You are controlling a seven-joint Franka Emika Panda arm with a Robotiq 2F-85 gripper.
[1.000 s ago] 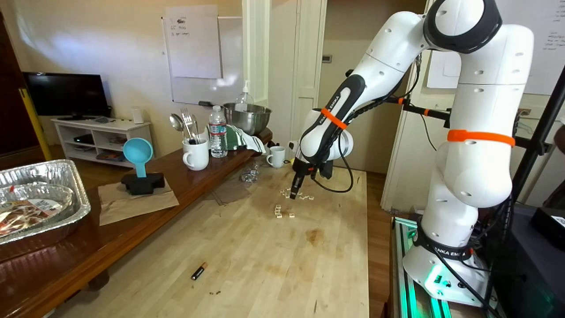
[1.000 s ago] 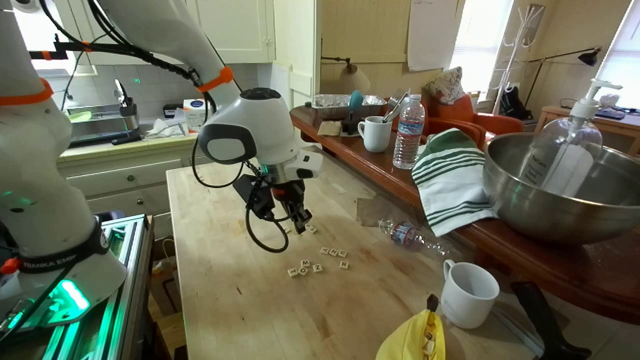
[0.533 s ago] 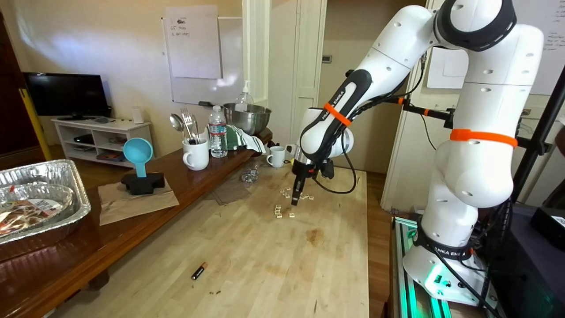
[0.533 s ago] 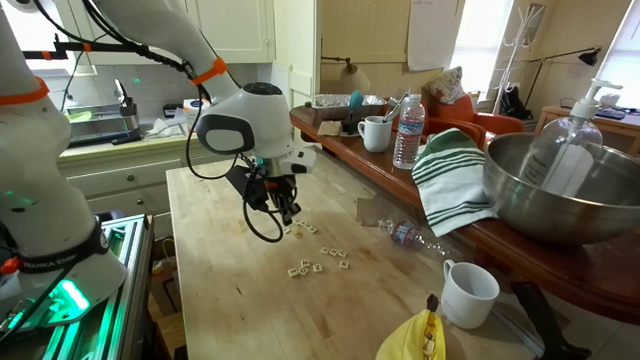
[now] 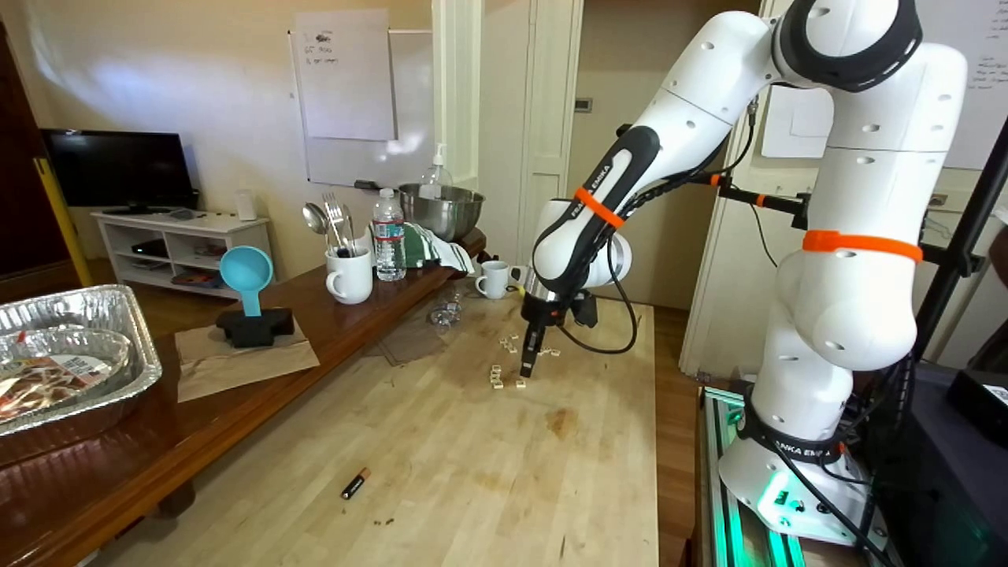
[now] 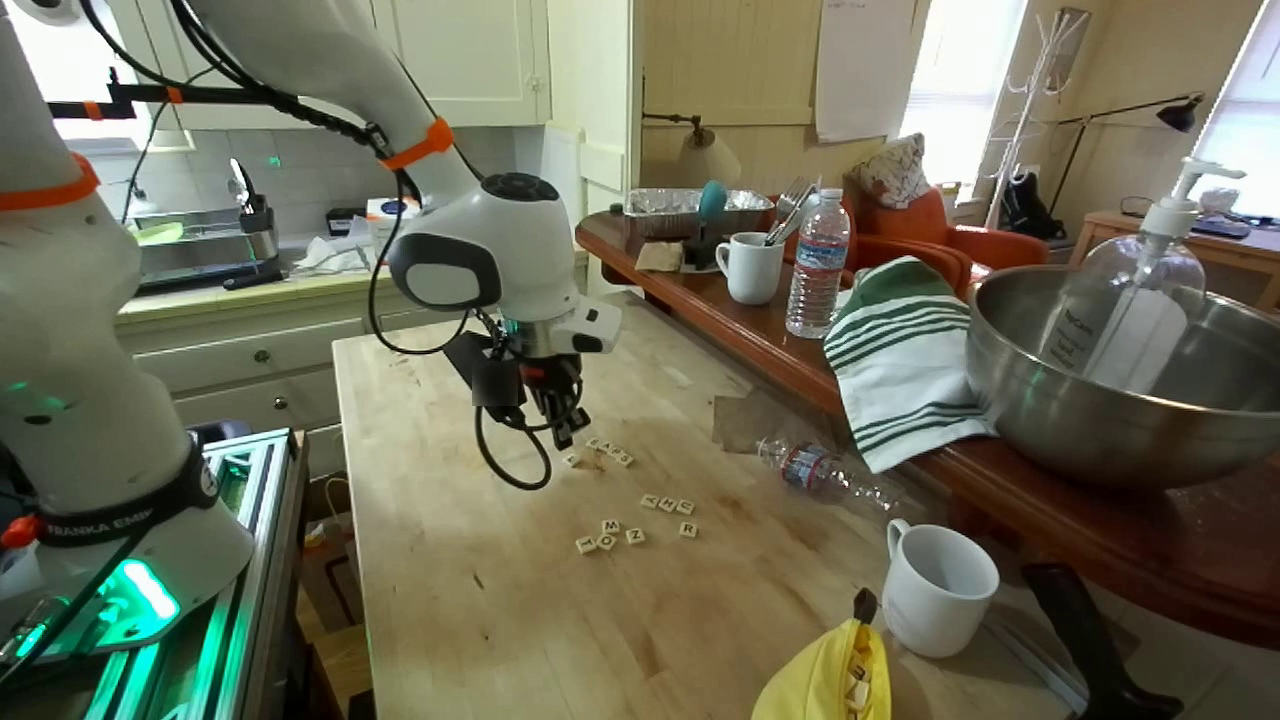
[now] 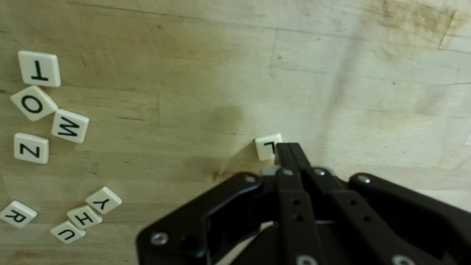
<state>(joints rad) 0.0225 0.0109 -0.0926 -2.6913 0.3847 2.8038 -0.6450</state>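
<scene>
1. We read what looks like an L on a small tile (image 7: 265,147) lying on the counter (image 5: 472,457); our hand (image 7: 289,145) partly covers it in the wrist view.
2. That hand is fully closed, its tips together and nothing between them, just beside the tile. We cannot tell whether they touch it.
3. Toward the left of the wrist view we make out a T tile (image 7: 39,69), an O tile (image 7: 34,103), an R tile (image 7: 17,214), a Y tile (image 7: 103,200) and a U tile (image 7: 68,232).
4. On the arm (image 5: 685,126) we read "FRANKA EMIKA"; the print on the upright bottle (image 6: 820,265) is too small for us.
5. The counter's edge runs along the side of the robot's base (image 5: 756,465), well apart from the hand; a raised brown ledge (image 5: 181,429) borders the opposite side.
6. The counter runs on from the tiles to a battery (image 5: 355,483), which lies well apart from the hand.
7. A row of tiles (image 6: 613,452) lies near the hand in an exterior view, closest in its way.
8. A clear bottle (image 6: 815,470) lies near the ledge, a mug (image 6: 940,590) stands near a yellow pouch (image 6: 825,670), and a steel bowl (image 6: 1090,440) sits on the ledge.
</scene>
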